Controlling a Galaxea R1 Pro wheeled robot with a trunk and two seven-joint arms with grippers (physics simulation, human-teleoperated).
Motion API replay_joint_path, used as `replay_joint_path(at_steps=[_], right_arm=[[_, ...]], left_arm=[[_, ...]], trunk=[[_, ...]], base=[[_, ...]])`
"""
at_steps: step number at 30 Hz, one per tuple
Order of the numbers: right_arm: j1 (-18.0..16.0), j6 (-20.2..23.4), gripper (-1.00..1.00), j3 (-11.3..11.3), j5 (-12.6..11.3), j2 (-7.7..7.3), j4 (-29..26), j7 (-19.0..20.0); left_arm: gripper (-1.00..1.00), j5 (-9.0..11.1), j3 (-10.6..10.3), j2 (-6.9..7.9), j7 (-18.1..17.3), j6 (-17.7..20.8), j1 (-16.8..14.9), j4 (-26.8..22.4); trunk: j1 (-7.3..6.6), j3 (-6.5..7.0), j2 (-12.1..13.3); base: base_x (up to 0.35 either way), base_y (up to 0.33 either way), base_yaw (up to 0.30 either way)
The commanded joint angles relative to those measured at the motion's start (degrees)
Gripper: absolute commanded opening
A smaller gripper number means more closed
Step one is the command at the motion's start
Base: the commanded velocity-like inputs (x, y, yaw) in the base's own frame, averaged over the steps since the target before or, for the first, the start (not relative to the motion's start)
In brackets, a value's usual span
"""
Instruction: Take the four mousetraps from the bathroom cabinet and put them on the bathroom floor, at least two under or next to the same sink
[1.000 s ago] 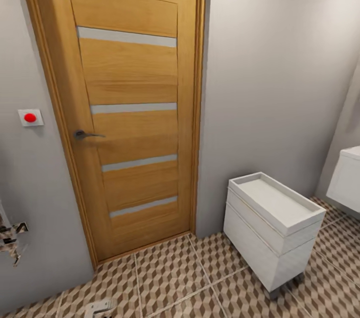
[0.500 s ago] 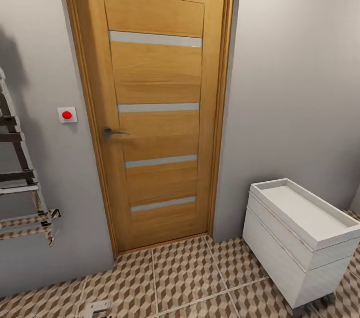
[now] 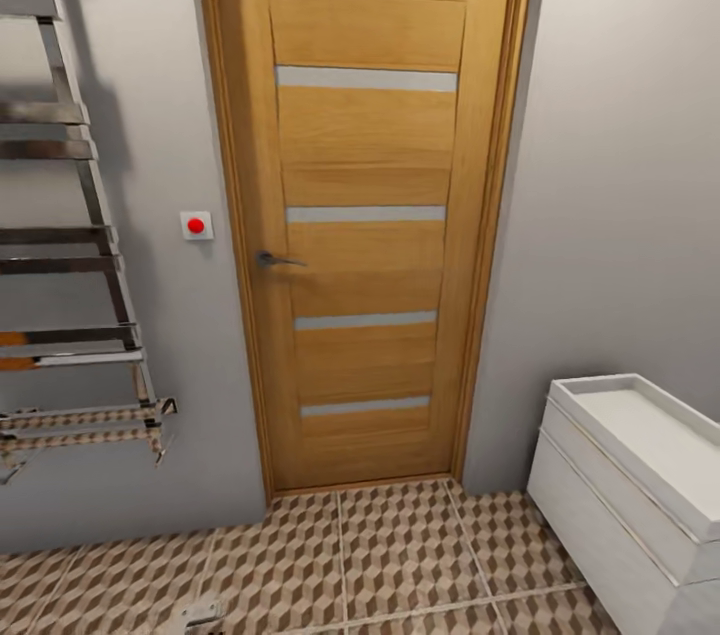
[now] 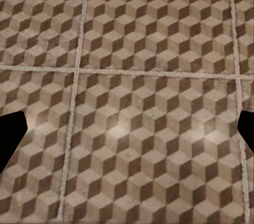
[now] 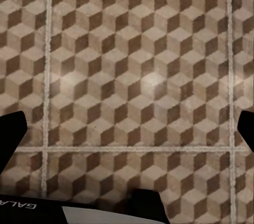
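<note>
Bathroom floor [image 3: 400,545] tiled, wooden door [image 3: 365,215] ahead, white drawer cabinet at right; no mousetraps in sight, task seems barely begun; both jaws wide, empty

The floor [image 3: 400,545] was laid in large square tiles with a brown, beige and cream cube pattern and pale grout lines. In the head view it ran from the foot of the wall and door toward the camera. A white drawer cabinet with a long shallow tray top stood on the floor at the right against the wall, cut off by the picture's edge. Both wrist views looked down on the same tiling [image 4: 127,118] [image 5: 137,75]
</note>
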Motion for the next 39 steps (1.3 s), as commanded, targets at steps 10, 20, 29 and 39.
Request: replay_joint_path(at_steps=[10,20,29,39], right_arm=[[-0.06,-0.24,1.0,0.39,0.23,0.01,0.18,-0.34],[-0.09,-0.24,1.0,0.39,0.23,-0.03,0.18,-0.42],[-0.07,-0.24,1.0,0.39,0.23,-0.02,0.18,-0.4],[-0.05,-0.24,1.0,0.39,0.23,-0.04,0.18,-0.21]], left_arm=[[1.0,0.44,-0.48,0.01,0.16,-0.12,-0.05,0.03],[1.0,0.44,-0.49,-0.01,0.12,-0.11,-0.03,0.03],[1.0,0.44,-0.5,-0.01,0.13,-0.11,-0.05,0.03],[1.0,0.44,-0.51,-0.01,0.12,-0.11,-0.02,0.03]], trunk=[[0.0,-0.06,-0.04],[0.0,-0.06,-0.04],[0.0,-0.06,-0.04],[0.0,-0.06,-0.04]], base=[[0.0,0.0,0.276],[0.0,0.0,0.276],[0.0,0.0,0.276],[0.0,0.0,0.276]])
